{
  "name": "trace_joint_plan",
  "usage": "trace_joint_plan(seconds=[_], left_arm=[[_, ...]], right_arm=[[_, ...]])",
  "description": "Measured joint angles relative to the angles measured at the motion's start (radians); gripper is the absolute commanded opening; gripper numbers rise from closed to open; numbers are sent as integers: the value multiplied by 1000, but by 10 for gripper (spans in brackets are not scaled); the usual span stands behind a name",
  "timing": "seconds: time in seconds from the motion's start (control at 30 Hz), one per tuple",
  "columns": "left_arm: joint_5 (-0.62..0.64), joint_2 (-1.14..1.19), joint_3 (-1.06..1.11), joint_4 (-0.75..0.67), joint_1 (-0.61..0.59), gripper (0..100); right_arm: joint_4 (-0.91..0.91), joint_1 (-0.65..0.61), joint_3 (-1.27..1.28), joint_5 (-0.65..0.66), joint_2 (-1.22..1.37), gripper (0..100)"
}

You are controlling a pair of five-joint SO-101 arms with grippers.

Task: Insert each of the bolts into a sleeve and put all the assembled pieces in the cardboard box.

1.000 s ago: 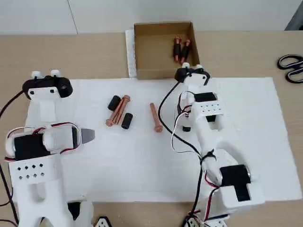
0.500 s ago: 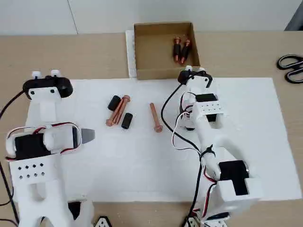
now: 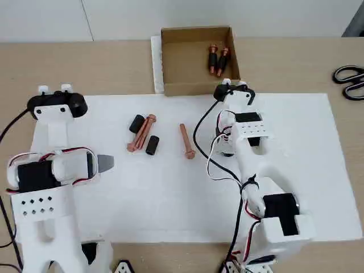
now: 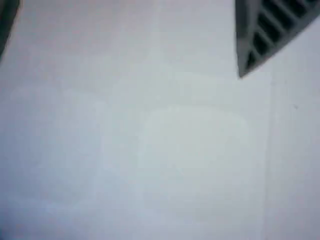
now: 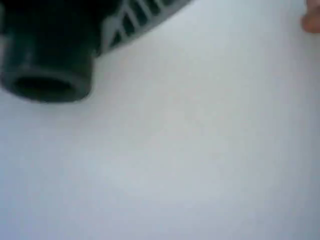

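From the high view, the cardboard box (image 3: 187,62) sits at the far edge of the white sheet (image 3: 170,199) on the table (image 3: 85,62). Two assembled pieces (image 3: 218,59) lie side by side inside it. On the sheet, two loose sleeves (image 3: 152,145) flank a pair of bolts (image 3: 142,132), and a third bolt (image 3: 186,141) lies apart to their right. The left claw (image 3: 105,163) hangs over the sheet's left part; I cannot tell whether it is released or clenched. The right arm (image 3: 250,136) stands just before the box. Scissors (image 3: 350,79) lie well off to the right.

In the left wrist view, bare sheet (image 4: 160,150) lies below.

In the right wrist view, the right claw (image 5: 95,30) is grasping a black sleeve (image 5: 47,70), its hollow end facing the camera, above the sheet (image 5: 190,150).
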Motion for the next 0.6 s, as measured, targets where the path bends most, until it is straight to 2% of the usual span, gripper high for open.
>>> trace_joint_plan(seconds=[0.23,0.4,0.6], left_arm=[[0,0,0,0,0,288],[0,0,0,0,2,288],[2,101,-35,0,87,288]], right_arm=[[83,3,0,2,-189,3],[146,37,0,87,-368,3],[209,83,0,120,-592,3]])
